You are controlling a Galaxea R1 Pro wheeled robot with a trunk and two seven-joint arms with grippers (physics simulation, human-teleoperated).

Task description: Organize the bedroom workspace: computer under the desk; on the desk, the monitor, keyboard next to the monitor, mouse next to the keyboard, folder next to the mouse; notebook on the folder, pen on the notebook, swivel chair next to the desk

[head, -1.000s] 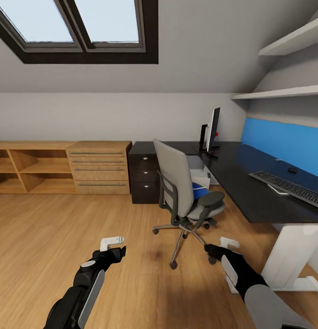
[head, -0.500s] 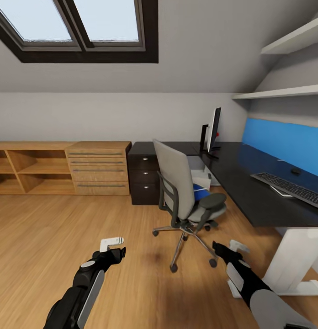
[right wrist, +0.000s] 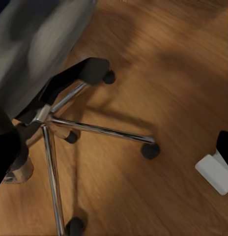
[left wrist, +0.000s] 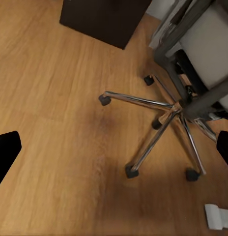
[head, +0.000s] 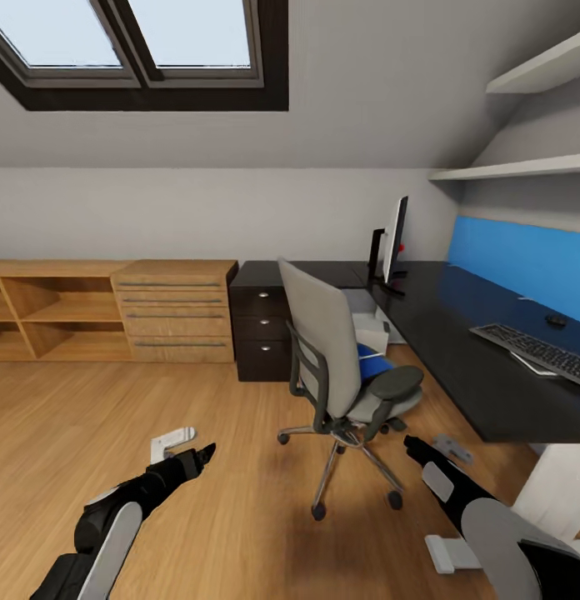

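The swivel chair (head: pixel 336 358) stands on the wood floor, its grey back toward me, just left of the black desk (head: pixel 457 350). A blue folder (head: pixel 372 365) lies on its seat. On the desk are the monitor (head: pixel 396 242) at the far end, the keyboard (head: pixel 536 350) and the mouse (head: pixel 556 320). A pale box, probably the computer (head: pixel 369 321), sits under the desk behind the chair. My left gripper (head: pixel 186 448) (left wrist: pixel 114 150) hovers open over the floor left of the chair base (left wrist: pixel 163 115). My right gripper (head: pixel 433 450) (right wrist: pixel 116 150) is open beside the base (right wrist: pixel 55 123).
Light wooden low cabinets (head: pixel 115 312) line the back wall, with the dark drawer unit (head: pixel 261 329) beside them. The white desk foot (head: pixel 452 554) (right wrist: pixel 214 172) lies on the floor near my right arm. Open floor stretches to the left.
The whole view has shifted, so the camera moved closer to the chair. My left arm has swung to the left; my right gripper sits further right. Both stay open.
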